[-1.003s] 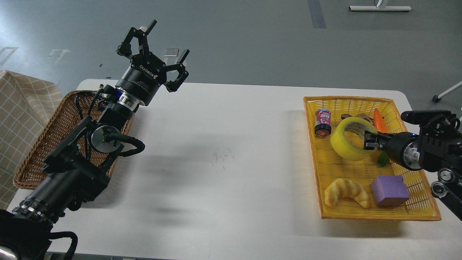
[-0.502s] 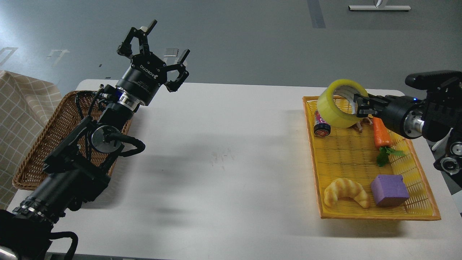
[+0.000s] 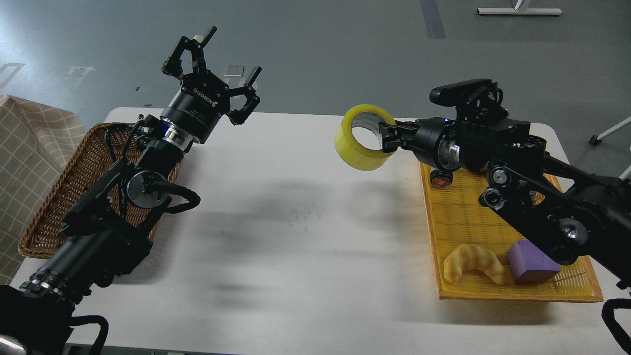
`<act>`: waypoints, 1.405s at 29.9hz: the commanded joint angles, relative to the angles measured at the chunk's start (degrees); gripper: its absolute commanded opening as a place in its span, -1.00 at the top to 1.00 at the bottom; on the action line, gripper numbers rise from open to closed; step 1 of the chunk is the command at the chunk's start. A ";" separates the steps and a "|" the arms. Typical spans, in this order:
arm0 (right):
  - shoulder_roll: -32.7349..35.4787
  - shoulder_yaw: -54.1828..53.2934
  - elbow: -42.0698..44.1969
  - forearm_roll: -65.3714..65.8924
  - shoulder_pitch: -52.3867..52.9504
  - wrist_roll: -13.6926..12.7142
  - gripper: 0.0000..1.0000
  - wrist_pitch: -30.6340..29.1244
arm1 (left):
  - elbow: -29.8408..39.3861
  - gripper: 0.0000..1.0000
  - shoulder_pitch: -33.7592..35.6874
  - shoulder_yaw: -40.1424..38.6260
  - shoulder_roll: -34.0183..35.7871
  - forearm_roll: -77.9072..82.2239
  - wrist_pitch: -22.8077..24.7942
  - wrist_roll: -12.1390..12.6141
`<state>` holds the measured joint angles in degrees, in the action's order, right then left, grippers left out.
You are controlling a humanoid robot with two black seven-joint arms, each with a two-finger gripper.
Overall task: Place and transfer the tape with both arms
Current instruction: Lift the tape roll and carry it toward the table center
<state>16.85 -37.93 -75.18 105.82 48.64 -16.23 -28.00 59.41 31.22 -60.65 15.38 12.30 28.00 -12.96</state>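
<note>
- Our left gripper [image 3: 217, 61] stood raised over the table's back edge, to the right of the brown wicker basket [image 3: 54, 207], fingers spread wide, holding nothing.
- The yellow tape roll [image 3: 362, 144] hung in the air over the white table [image 3: 296, 246], left of the yellow tray [image 3: 436, 236].
- Our right gripper [image 3: 385, 138] clamped the roll's right wall.

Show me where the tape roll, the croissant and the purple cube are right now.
tape roll [image 3: 356, 151]: head view, on its yellow outer band.
croissant [image 3: 472, 260]: head view, on the middle of its arched back.
purple cube [image 3: 532, 264]: head view, on its top face.
</note>
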 commanded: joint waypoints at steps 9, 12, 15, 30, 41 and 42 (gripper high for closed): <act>-14.64 5.66 13.12 0.44 2.07 0.06 1.00 0.00 | 0.00 -0.96 0.16 0.00 -0.09 0.00 0.00 0.04; -16.66 6.98 14.80 0.62 2.07 0.06 1.00 0.00 | 0.00 -0.96 0.16 0.00 -0.26 0.00 0.00 0.04; -16.85 7.25 15.77 0.62 1.98 0.06 1.00 0.00 | 0.00 -0.96 0.16 0.00 -0.18 0.00 0.00 -0.05; -16.85 9.28 18.41 0.88 0.31 -0.03 1.00 0.00 | 0.00 -0.96 0.16 0.00 -0.18 0.00 0.00 -0.05; -16.85 9.54 18.41 0.97 -1.45 -0.03 1.00 0.00 | 0.00 -0.96 0.16 0.00 -0.09 0.00 0.00 -0.05; -16.85 9.54 18.41 0.97 -1.53 -0.03 1.00 0.00 | 0.00 -0.96 0.16 0.00 -0.09 0.00 0.00 -0.05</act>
<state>0.00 -28.38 -56.77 106.75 47.43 -16.26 -28.00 59.41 31.38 -60.64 15.29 12.30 28.00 -13.00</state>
